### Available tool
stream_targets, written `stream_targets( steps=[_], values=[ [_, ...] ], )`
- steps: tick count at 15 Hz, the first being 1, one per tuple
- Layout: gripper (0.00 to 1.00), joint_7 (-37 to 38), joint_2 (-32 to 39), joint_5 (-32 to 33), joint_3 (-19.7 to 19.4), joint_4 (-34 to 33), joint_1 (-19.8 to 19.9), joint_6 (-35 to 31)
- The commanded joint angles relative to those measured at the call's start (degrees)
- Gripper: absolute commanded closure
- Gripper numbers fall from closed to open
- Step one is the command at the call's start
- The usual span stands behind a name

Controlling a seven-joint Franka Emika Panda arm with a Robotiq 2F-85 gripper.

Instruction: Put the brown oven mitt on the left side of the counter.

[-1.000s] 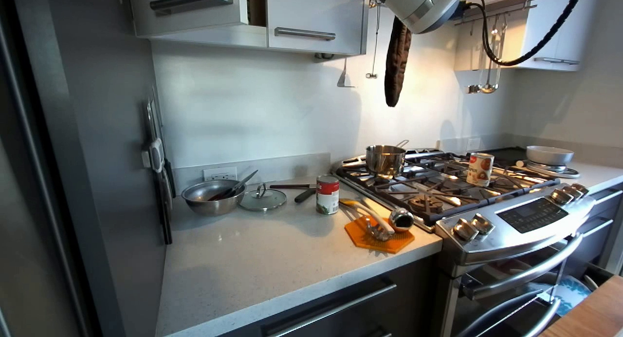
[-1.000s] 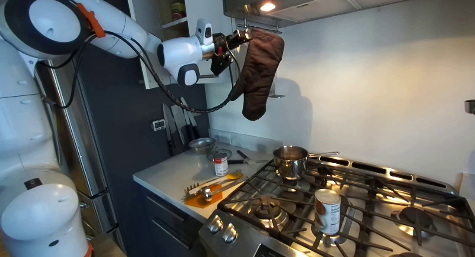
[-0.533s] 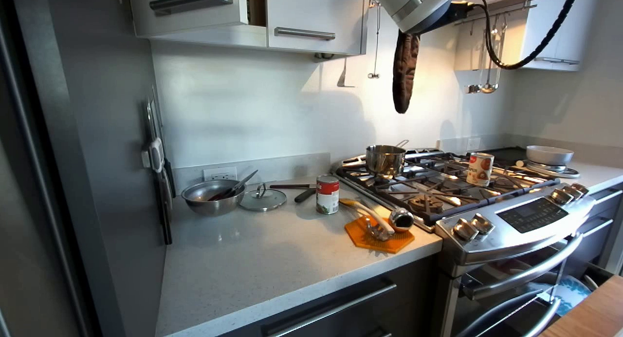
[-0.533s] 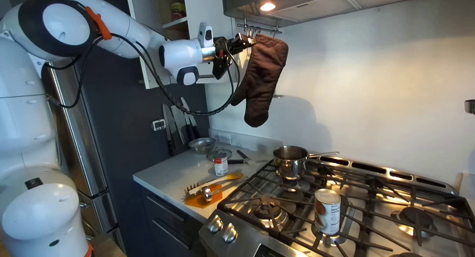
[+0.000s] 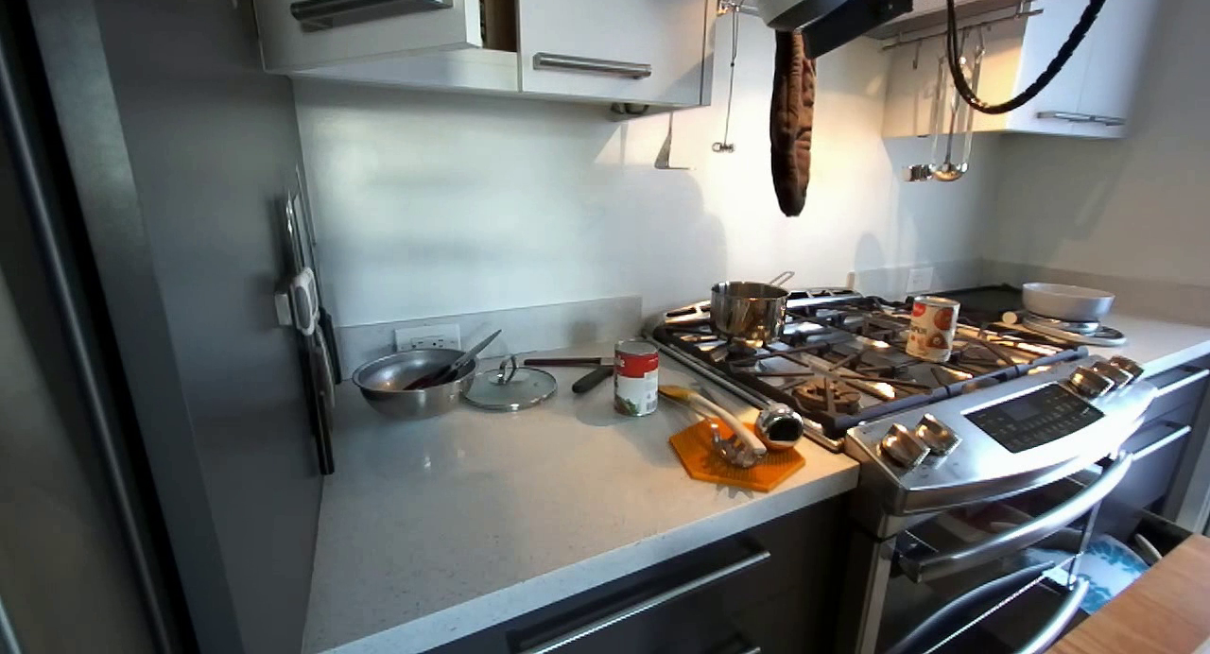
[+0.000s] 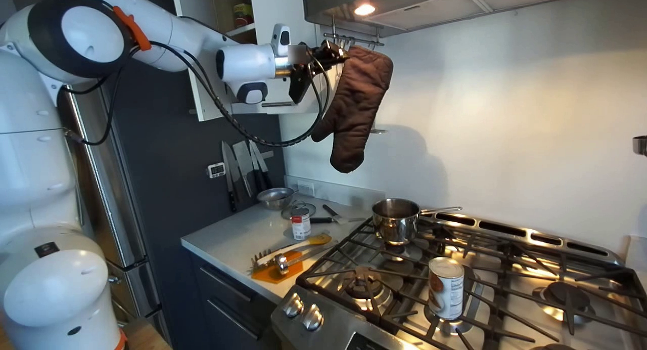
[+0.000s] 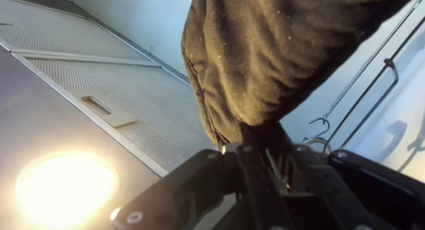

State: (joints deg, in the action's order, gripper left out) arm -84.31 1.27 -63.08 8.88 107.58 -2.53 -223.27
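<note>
The brown oven mitt (image 6: 360, 97) hangs high in the air near the rack under the range hood, thumb side toward the arm. It shows edge-on in an exterior view (image 5: 792, 134) and fills the upper middle of the wrist view (image 7: 252, 57). My gripper (image 6: 344, 56) is shut on the cuff edge at the mitt's top. In the wrist view the gripper (image 7: 262, 132) has its fingertips pressed together on the fabric. The fingers are hidden behind the wrist in an exterior view. The pale counter (image 5: 492, 512) lies well below and left of the mitt; it also shows in an exterior view (image 6: 227, 238).
A hanging rail (image 6: 354, 38) and range hood (image 6: 404, 16) are close to the gripper. On the counter stand a steel bowl (image 5: 416, 389), glass lid (image 5: 510, 389), red-labelled can (image 5: 636, 380) and orange trivet (image 5: 695, 465) with utensils. A pot (image 5: 749, 312) and can (image 5: 931, 329) stand on the stove.
The gripper and mitt have moved slightly right and down in both exterior views since a second ago. In the last half second the wrist has risen a little and tilted. The mitt stays held.
</note>
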Motion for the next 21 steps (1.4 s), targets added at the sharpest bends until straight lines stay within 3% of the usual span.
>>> stream_targets(
  steps=[1,7,21],
  values=[
    [0.96,-6.9,0.7,-2.5,0.4,-4.7,-0.4,1.4],
    [0.96,-13.8,1.8,-3.5,0.7,-8.5,-0.7,1.5],
    [0.96,-32.6,5.0,-14.8,0.7,-14.6,-0.8,1.3]
  ],
)
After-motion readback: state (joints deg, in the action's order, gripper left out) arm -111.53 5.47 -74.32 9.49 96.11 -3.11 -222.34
